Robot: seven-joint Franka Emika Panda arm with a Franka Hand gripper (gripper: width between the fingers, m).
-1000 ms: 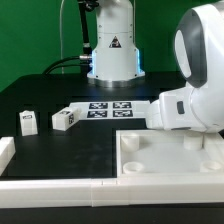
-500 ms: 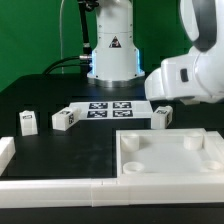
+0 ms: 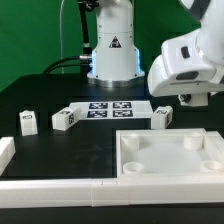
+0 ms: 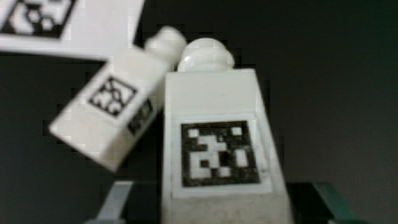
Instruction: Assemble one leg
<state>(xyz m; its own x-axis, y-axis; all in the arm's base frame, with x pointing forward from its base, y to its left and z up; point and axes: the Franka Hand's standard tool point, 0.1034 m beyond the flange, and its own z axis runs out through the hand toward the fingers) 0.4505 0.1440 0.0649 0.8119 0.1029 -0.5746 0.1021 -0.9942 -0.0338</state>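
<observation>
Fingers closed on the leg, the gripper (image 3: 190, 98) holds it above the table right of the marker board (image 3: 108, 108). It should keep the leg clear of the second leg (image 4: 107, 105) beside it while lifting.

The exterior camera sits low off the near edge of the table (image 3: 60, 145). It faces across the table toward the robot base (image 3: 113, 50) at the far edge, with the white tray (image 3: 170, 165) nearest the lens. The wrist camera views the leg (image 4: 214, 135) and a second block (image 4: 111, 105) at very close range. Both views share these blocks and the adjoining end of the marker board (image 3: 105, 107).
</observation>
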